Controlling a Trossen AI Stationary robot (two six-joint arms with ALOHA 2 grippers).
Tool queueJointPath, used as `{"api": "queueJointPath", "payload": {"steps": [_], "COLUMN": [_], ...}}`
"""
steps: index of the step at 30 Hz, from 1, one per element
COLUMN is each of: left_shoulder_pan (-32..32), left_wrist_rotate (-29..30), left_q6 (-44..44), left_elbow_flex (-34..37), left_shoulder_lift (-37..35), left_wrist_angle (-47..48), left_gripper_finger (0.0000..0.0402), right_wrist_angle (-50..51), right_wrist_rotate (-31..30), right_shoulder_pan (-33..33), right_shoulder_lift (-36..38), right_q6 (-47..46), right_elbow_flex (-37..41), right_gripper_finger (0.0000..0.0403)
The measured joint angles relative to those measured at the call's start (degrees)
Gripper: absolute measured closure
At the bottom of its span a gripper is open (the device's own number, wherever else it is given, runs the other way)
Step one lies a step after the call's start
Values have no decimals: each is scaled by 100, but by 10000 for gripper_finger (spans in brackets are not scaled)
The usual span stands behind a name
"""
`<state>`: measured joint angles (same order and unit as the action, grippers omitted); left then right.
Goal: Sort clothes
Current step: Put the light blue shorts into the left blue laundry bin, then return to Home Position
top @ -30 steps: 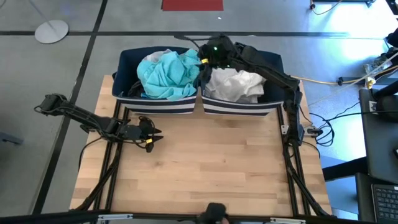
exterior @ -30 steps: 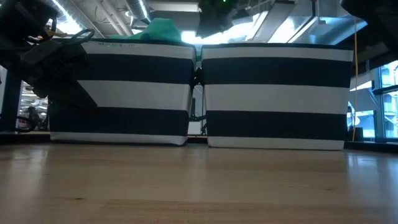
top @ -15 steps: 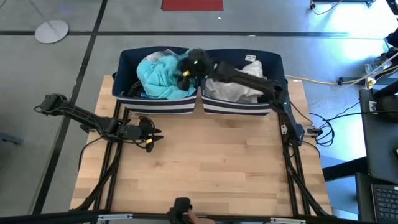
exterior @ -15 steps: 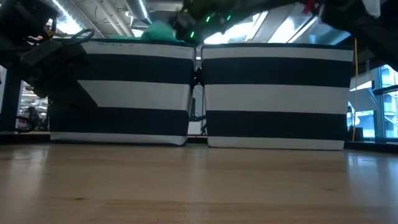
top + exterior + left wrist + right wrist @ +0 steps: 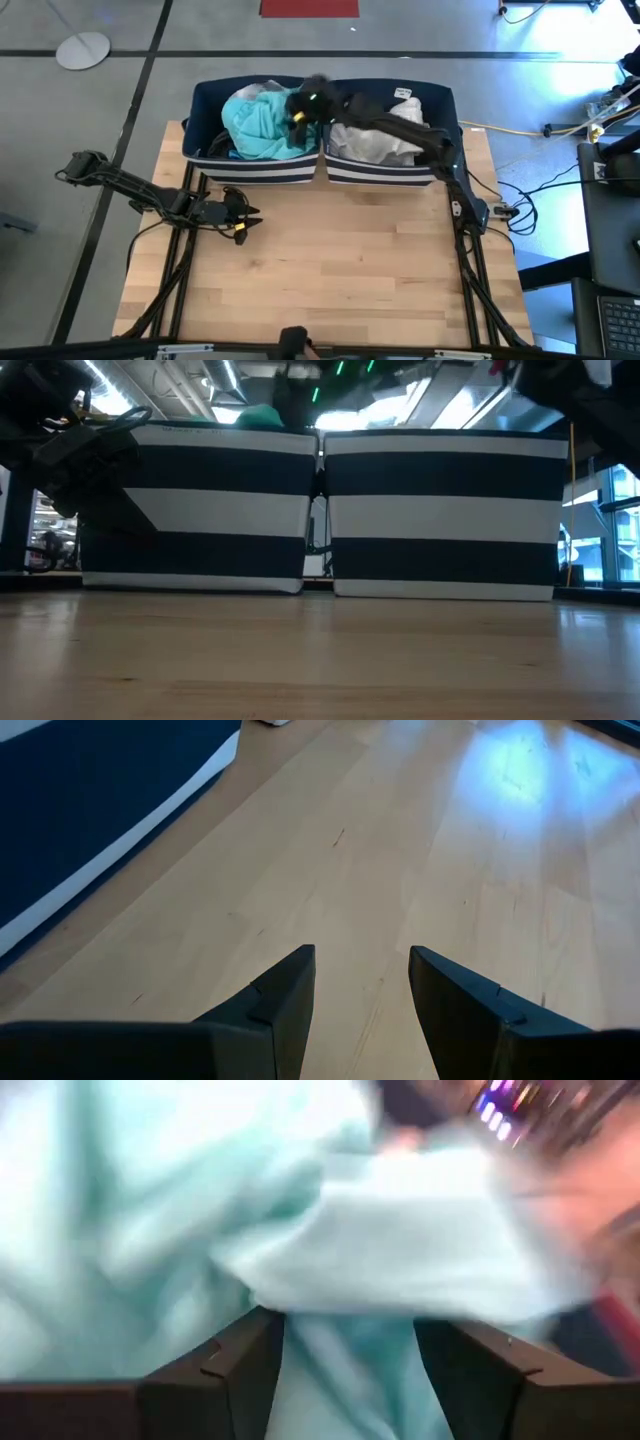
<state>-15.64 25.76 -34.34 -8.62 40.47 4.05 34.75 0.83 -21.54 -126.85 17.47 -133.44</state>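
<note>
My right claw (image 5: 297, 112) reaches across from the right side of the pale wooden table (image 5: 330, 260) and hangs over the left navy fabric bin with white stripes (image 5: 210, 165), right above the crumpled turquoise blue garment (image 5: 258, 125) that fills it. In my right wrist view the two dark fingers (image 5: 225, 1370) stand apart with that turquoise cloth (image 5: 150, 1210) close before them and showing in the gap between them; they hold nothing, though I cannot tell whether the tips touch the fabric. A pale grey-white garment (image 5: 262, 91) peeks out behind the turquoise one in the same bin. The right navy bin with white stripes (image 5: 385, 172) sits just beside the left one, and a rumpled white garment (image 5: 375, 142) lies in it, under my outstretched right arm. From the low view only a tuft of the turquoise cloth (image 5: 258, 414) rises above the left bin's rim. My left claw (image 5: 243, 221) waits low over the table near its left edge, in front of the left bin, its fingers (image 5: 280, 1000) apart and empty above bare wood.
</note>
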Motion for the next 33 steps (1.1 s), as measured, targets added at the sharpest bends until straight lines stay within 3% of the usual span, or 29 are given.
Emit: {"api": "queueJointPath", "payload": {"steps": [9,13,18,21,26,33], "left_shoulder_pan": [0,-2,-104,-224,-356,-342], "left_wrist_rotate": [0,-11,-149,-166,-194,-212], "left_q6": [261,770,1554,2005,2345,2470], "left_elbow_flex": [1,2,4,2,313,806], "left_shoulder_lift": [-19,-117,-323,-506,-794,-1266], "left_wrist_angle": [-151,-586,-1052,-1181,-1702,-2048], "left_gripper_finger": [247,247,247,247,272,319], "right_wrist_angle": [1170,2069,3426,3756,3146,443], "right_wrist_rotate": [-229,-231,-213,-245,-860,-1241], "right_shoulder_pan": [497,899,1586,2066,2815,3412], "right_shoulder_lift": [1205,1801,2074,2286,3060,5418], "right_q6": [-207,-544,-1105,-1431,-1890,-2661], "right_elbow_flex": [-51,-88,-60,158,1807,5645], "right_gripper_finger": [175,175,175,175,175,175]}}
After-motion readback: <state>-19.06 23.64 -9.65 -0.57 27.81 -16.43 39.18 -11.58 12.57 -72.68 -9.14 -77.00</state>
